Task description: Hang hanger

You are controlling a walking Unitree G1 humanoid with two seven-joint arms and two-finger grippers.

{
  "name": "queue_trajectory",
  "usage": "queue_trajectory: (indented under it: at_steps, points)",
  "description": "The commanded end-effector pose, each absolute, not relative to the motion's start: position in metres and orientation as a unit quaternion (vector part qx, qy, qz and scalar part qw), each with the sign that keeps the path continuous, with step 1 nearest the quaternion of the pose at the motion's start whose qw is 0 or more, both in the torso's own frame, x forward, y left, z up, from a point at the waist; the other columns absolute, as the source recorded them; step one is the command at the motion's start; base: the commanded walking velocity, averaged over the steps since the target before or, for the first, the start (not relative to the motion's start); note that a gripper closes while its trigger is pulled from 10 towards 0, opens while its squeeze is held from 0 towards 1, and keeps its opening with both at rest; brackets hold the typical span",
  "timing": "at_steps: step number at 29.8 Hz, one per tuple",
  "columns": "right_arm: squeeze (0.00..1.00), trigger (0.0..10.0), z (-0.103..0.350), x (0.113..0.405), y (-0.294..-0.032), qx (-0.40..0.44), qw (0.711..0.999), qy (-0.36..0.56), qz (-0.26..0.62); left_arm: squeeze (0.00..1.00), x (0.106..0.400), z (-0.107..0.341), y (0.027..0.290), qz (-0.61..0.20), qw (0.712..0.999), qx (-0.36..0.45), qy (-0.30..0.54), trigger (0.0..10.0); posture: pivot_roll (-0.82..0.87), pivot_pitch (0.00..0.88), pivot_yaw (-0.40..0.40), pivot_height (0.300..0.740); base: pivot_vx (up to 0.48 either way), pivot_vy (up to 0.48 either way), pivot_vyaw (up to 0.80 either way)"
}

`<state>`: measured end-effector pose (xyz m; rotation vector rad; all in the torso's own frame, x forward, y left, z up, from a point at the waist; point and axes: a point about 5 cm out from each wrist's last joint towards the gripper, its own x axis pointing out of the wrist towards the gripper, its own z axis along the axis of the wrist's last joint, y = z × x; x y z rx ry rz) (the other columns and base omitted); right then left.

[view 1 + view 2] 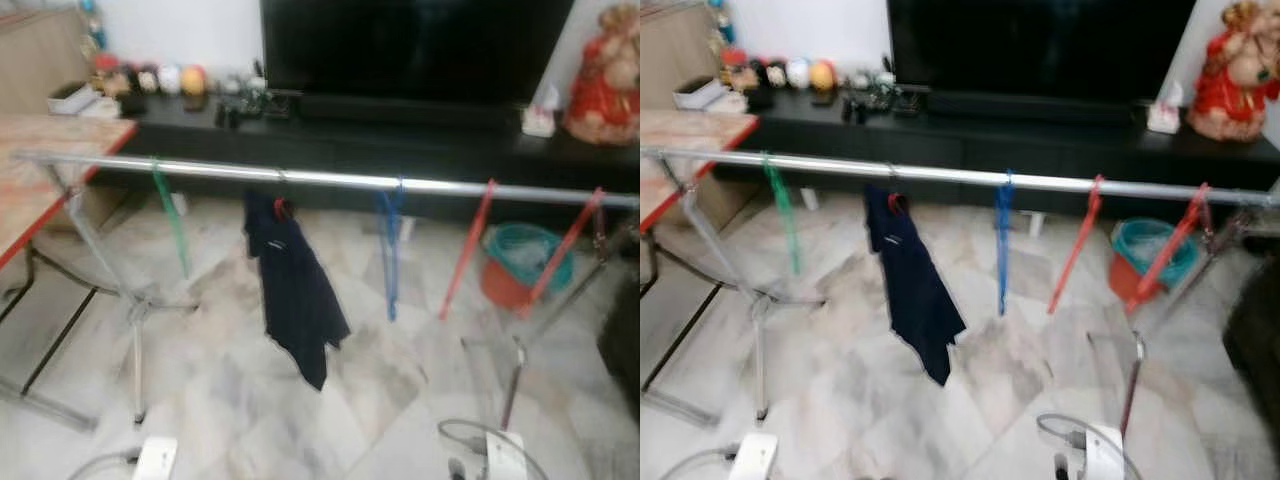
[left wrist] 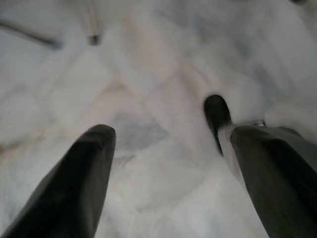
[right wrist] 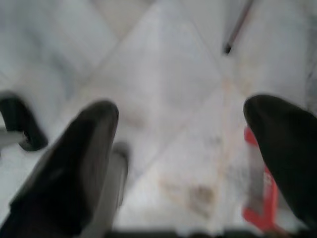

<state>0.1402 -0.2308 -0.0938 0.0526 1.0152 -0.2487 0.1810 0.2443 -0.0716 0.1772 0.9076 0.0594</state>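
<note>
A silver clothes rail [image 1: 330, 180] runs across the room in front of me. On it hang a green hanger [image 1: 170, 215], a navy garment [image 1: 292, 290] on a black hanger, a blue hanger [image 1: 390, 250] and two red hangers [image 1: 468, 250] [image 1: 560, 255]. Both arms hang low, their white wrists [image 1: 155, 460] [image 1: 500, 455] at the bottom edge. My left gripper [image 2: 171, 136] is open above the marble floor, holding nothing. The right gripper [image 3: 181, 111] is open too, with a blurred red thing [image 3: 257, 198] on the floor beside it.
The rack's metal legs [image 1: 135, 340] [image 1: 515, 375] stand on the floor at either side. A wooden table [image 1: 40, 170] is at the left. A black TV console [image 1: 400, 135] with small items and a red figurine [image 1: 605, 80] is behind. A teal and red basket [image 1: 525, 265] sits right.
</note>
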Motion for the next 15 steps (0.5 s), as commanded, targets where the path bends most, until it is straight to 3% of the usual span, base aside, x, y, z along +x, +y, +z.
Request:
queue_trajectory:
  at_steps: [1,11,15]
  points:
    - [0.00,10.0,-0.0851,0.1591,-0.2345,0.021,0.882,0.454,-0.121,0.00,0.1495,-0.0872,0.2419,0.026,0.867,0.078,0.491,10.0,0.00,0.000,-0.001,0.740,-0.304,0.000,0.00]
    - [0.00,10.0,-0.0847,0.1599,-0.2352,0.019,0.882,0.454,-0.123,0.00,0.1506,-0.0880,0.2375,0.027,0.867,0.075,0.491,10.0,-0.01,0.000,0.000,0.740,-0.302,0.000,0.00]
    - [0.00,10.0,-0.0844,0.1605,-0.2350,0.022,0.883,0.452,-0.125,0.00,0.1508,-0.0878,0.2383,0.029,0.867,0.075,0.492,10.0,-0.01,0.000,0.003,0.740,0.000,0.000,0.00]
